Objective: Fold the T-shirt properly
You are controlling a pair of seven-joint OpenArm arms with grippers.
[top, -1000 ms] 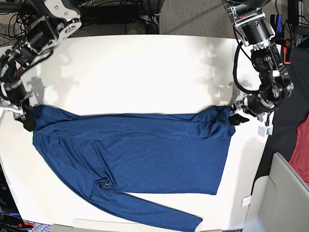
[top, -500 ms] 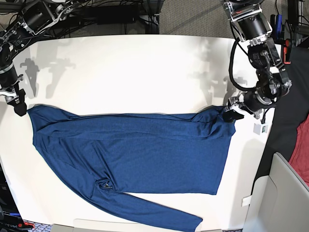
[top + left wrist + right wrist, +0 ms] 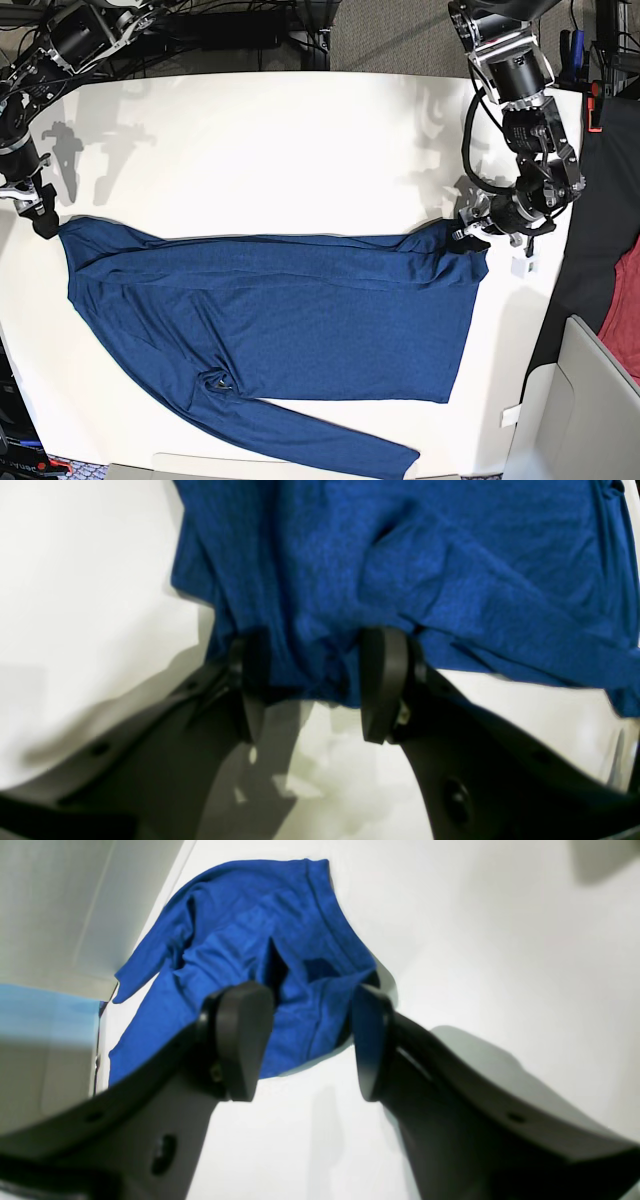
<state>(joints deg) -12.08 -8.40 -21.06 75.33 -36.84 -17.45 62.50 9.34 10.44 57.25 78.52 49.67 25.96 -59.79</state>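
The dark blue T-shirt (image 3: 270,310) lies flat on the white table (image 3: 280,150), one long sleeve trailing toward the front edge. My left gripper (image 3: 468,236) hovers over the shirt's right upper corner. In the left wrist view its jaws (image 3: 315,680) stand apart, with the T-shirt's (image 3: 400,555) bunched edge lying below the fingers (image 3: 382,680). My right gripper (image 3: 42,218) hovers just off the shirt's left corner. From the right wrist camera it (image 3: 310,1040) is open and empty, the T-shirt's corner (image 3: 250,930) lying beyond the fingertips.
Black cloth (image 3: 600,250) and red cloth (image 3: 625,300) hang past the table's right edge. A pale grey box (image 3: 585,410) stands at the front right. Cables run behind the table's far edge.
The right gripper drew back from the shirt's left corner, up and left. The left gripper slid slightly left at the right corner and its jaws widened.
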